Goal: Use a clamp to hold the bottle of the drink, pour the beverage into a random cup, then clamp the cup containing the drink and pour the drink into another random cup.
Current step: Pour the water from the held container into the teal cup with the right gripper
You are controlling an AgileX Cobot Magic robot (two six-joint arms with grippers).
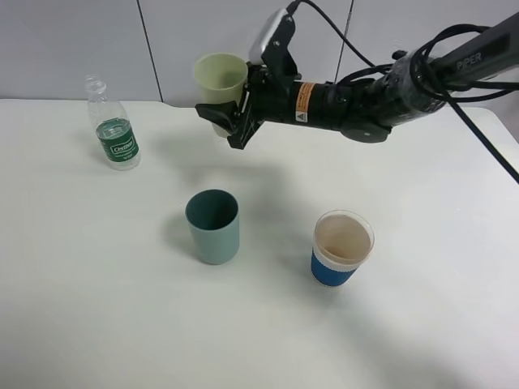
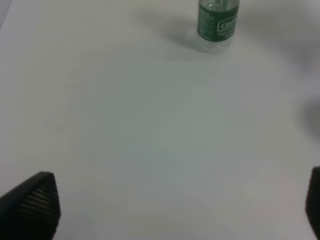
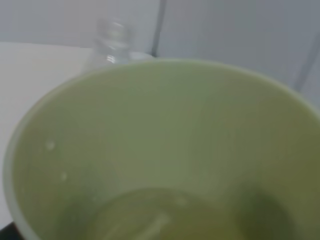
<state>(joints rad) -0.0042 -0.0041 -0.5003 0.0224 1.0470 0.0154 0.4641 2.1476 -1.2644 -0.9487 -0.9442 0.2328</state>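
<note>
My right gripper (image 1: 235, 112) is shut on a pale green cup (image 1: 220, 84) and holds it upright in the air at the back of the table, above and behind the teal cup (image 1: 213, 226). The right wrist view is filled by the green cup (image 3: 165, 160), with a little liquid at its bottom. The clear bottle (image 1: 113, 126) with a green label stands uncapped at the far left; it also shows in the left wrist view (image 2: 217, 22). A blue-and-white paper cup (image 1: 340, 247) stands right of the teal cup. My left gripper (image 2: 175, 210) is open and empty over bare table.
The white table (image 1: 97, 308) ends at a grey panelled wall (image 1: 73, 40) at the back. The right arm (image 1: 381, 97) and its cables stretch in from the right, above the table's back half.
</note>
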